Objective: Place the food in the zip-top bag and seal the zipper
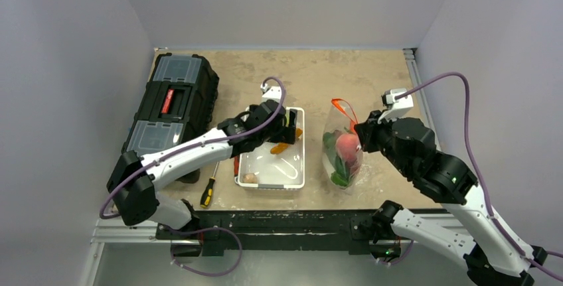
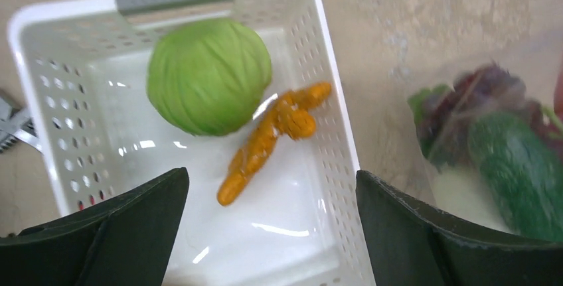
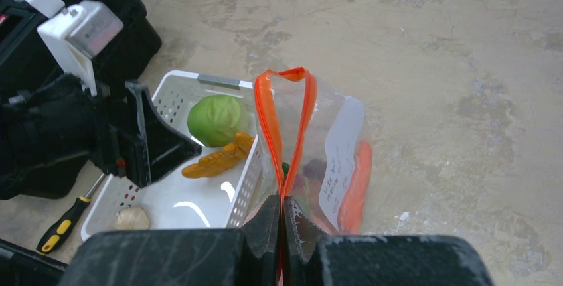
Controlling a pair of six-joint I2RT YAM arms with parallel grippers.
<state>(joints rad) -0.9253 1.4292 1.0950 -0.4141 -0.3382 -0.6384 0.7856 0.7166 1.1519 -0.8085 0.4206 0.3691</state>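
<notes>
1 black toolbox (image 1: 174, 103) well left of the white tray (image 1: 282, 168). 1 yellow-handled screwdriver (image 1: 208, 191) and 1 red-handled wrench (image 1: 236, 164) just left of the tray.

In the tray, 3 pieces:
- 1 green cabbage (image 2: 209, 75)
- 1 knobby orange root (image 2: 269, 137)
- 1 beige lump (image 3: 131, 218), near-left corner

Left gripper (image 2: 272, 233) hovers over the tray, jaws wide, nothing between them.

1 zip-top bag (image 1: 340, 127) just right of the tray, mouth gaping. Countable inside:
- 1 cucumber (image 2: 518, 173)
- 1 peach (image 1: 348, 145)
- 1 carrot (image 3: 355, 186)
- leafy greens (image 1: 332, 146)

Right gripper (image 3: 282, 223) pinched tight on the zipper (image 3: 267, 127) at its near end.
</notes>
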